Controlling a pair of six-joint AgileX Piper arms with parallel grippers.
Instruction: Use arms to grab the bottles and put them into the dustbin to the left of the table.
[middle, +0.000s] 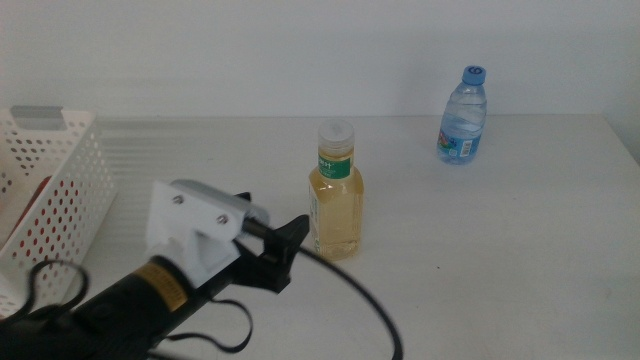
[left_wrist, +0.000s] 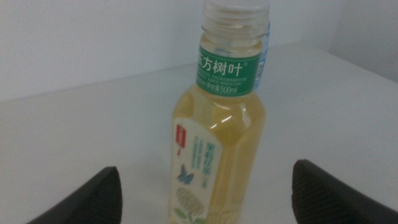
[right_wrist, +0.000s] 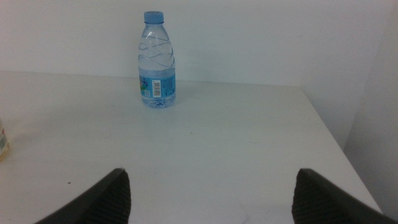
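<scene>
A clear bottle of yellow liquid (middle: 336, 205) with a green label and pale cap stands upright mid-table. My left gripper (middle: 290, 250) comes in from the lower left and sits just short of it. In the left wrist view this bottle (left_wrist: 217, 143) fills the middle, and the left gripper (left_wrist: 205, 168) is open, its jaws wide on either side and not touching it. A small blue-capped water bottle (middle: 463, 118) stands at the back right. The right wrist view shows it (right_wrist: 157, 62) far ahead of my open, empty right gripper (right_wrist: 208, 177). The white perforated dustbin (middle: 60, 160) is at the left edge.
Something red (middle: 38, 212) shows through the dustbin's holes. A black cable (middle: 350, 290) loops off the left arm's white housing (middle: 195, 225) over the table's front. The table's right edge (right_wrist: 339, 143) lies well away from the water bottle's side. The right arm is out of the middle view.
</scene>
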